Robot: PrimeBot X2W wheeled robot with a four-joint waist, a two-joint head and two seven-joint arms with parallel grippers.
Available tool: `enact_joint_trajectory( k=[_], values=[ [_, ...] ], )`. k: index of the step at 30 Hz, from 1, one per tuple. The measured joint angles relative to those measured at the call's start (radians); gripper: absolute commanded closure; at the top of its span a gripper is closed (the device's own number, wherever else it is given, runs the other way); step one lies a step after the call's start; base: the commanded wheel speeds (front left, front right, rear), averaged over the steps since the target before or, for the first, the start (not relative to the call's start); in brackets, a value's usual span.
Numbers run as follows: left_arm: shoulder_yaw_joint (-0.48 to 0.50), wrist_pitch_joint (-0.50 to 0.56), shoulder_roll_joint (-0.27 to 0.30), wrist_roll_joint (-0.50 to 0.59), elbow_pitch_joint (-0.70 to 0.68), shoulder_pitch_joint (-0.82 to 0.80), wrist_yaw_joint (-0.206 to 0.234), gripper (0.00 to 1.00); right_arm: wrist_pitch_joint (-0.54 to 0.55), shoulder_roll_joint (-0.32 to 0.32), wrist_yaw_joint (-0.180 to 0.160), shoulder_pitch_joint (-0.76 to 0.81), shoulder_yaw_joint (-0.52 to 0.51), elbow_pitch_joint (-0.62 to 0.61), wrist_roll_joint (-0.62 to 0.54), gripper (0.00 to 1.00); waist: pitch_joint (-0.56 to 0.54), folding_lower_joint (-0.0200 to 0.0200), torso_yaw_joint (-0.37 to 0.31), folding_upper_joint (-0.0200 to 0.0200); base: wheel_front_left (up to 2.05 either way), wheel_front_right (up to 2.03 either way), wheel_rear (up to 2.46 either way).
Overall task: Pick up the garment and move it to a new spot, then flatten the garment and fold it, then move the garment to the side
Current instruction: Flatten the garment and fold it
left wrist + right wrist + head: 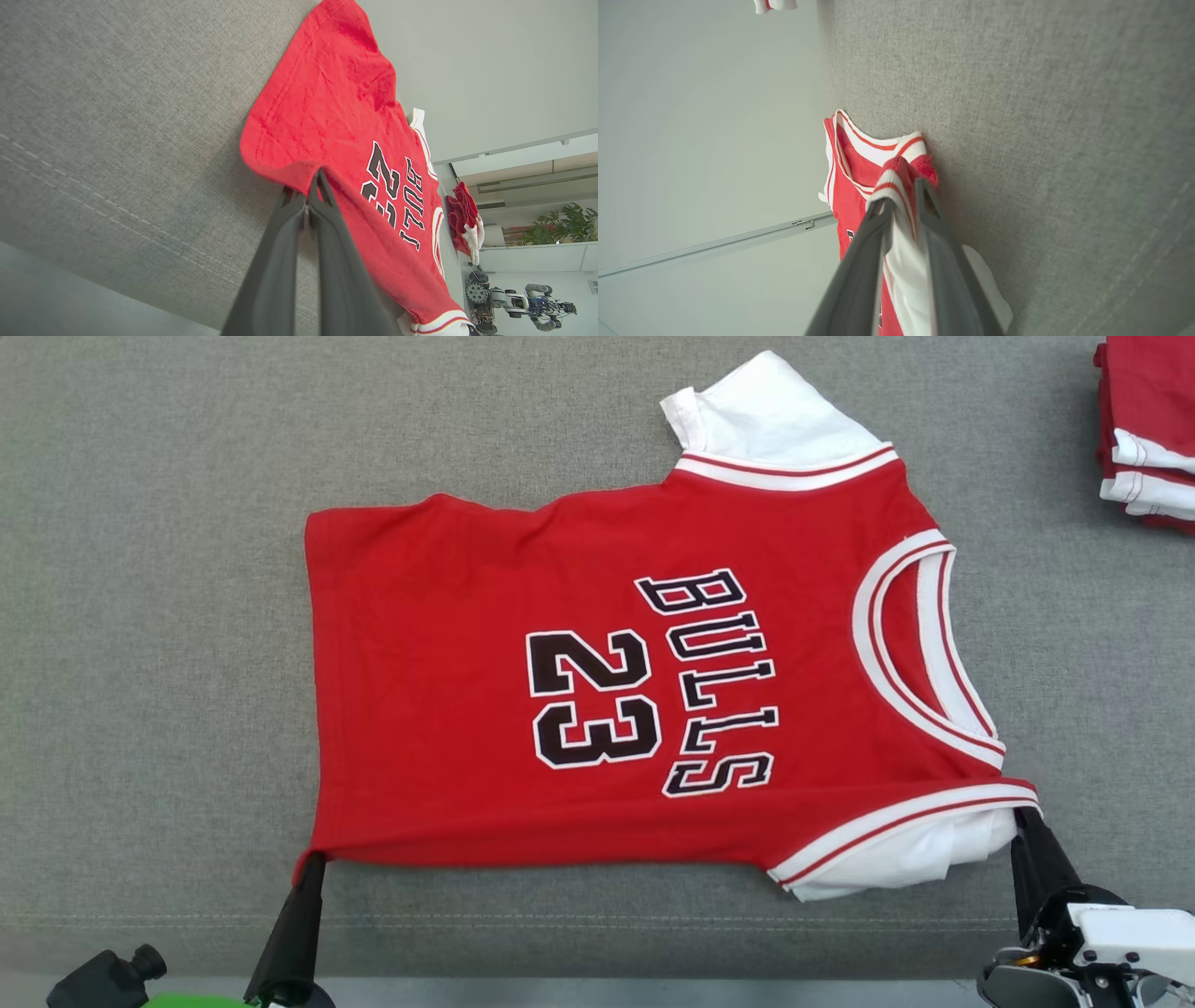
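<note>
Garment (597, 691), soft red knit, lies flat, left claw (315, 861) and right claw (1025, 816) clamping corners.

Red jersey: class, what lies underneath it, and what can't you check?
Grey fabric tabletop runs beneath the red jersey. A far white sleeve and a near white sleeve poke out from under its striped armholes. Anything beneath its middle is covered.

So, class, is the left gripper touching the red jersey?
Touching. The left wrist view shows the left gripper shut on the hem corner of the jersey, with the cloth pinched between its tips.
</note>
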Motion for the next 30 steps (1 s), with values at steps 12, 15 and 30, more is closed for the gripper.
enact_joint_trajectory(
  k=[12, 15, 30],
  values=[
    [-0.047, 0.009, -0.036, 0.0, 0.046, -0.018, -0.006, 1.0, 0.037, -0.062, 0.0, -0.002, 0.123, 0.053, -0.096, 0.0, 0.003, 0.0, 0.001, 0.0, 0.0, 0.0, 0.0],
    [-0.052, 0.01, -0.04, 0.0, 0.052, -0.02, -0.006, 1.0, 0.05, -0.068, 0.0, -0.002, 0.138, 0.063, -0.101, 0.0, -0.001, 0.0, 0.003, 0.0, 0.0, 0.0, 0.0],
    [-0.051, 0.01, -0.048, 0.0, 0.082, -0.022, -0.007, 1.0, 0.158, -0.081, 0.0, 0.001, 0.263, 0.062, -0.104, 0.7, -0.014, 0.0, 0.011, 0.0, 0.0, 0.0, 0.0]
  ],
)
